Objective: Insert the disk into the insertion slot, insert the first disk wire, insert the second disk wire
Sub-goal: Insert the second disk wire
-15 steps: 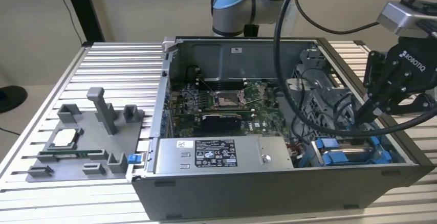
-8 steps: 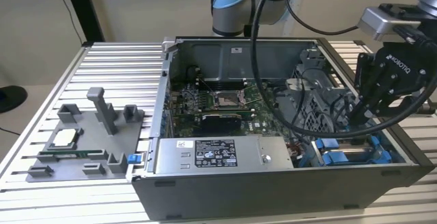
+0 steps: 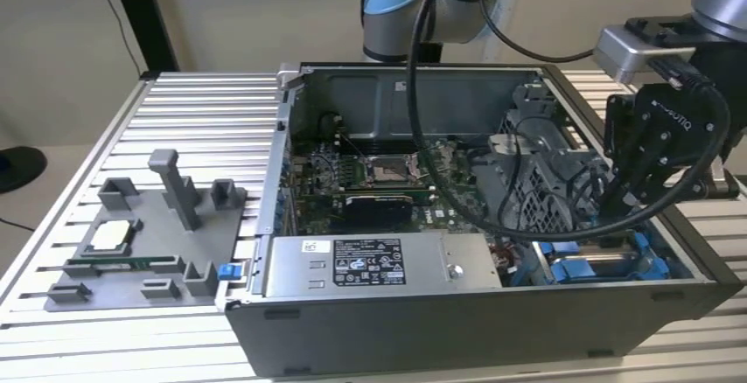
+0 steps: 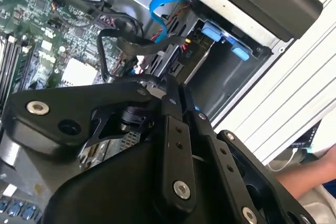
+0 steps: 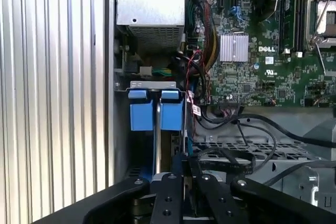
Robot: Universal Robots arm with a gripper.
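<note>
Gripper point(image 3: 618, 198) fingers point(image 5: 178, 182) pinched nearly closed; can't tell if anything is between them. It sits low in the case's right end in the exterior view, just above the disk point(image 3: 596, 265), blue frame seated in the insertion slot point(image 3: 653, 256). Black cables point(image 5: 236, 156) close beside.

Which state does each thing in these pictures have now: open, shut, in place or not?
computer case: open, side panel off.
gripper: fingers shut together, down inside the case beside the disk.
disk: apparently seated in the insertion slot.
blue flat cable: curving loosely above the slot; its ends are hidden.
</note>
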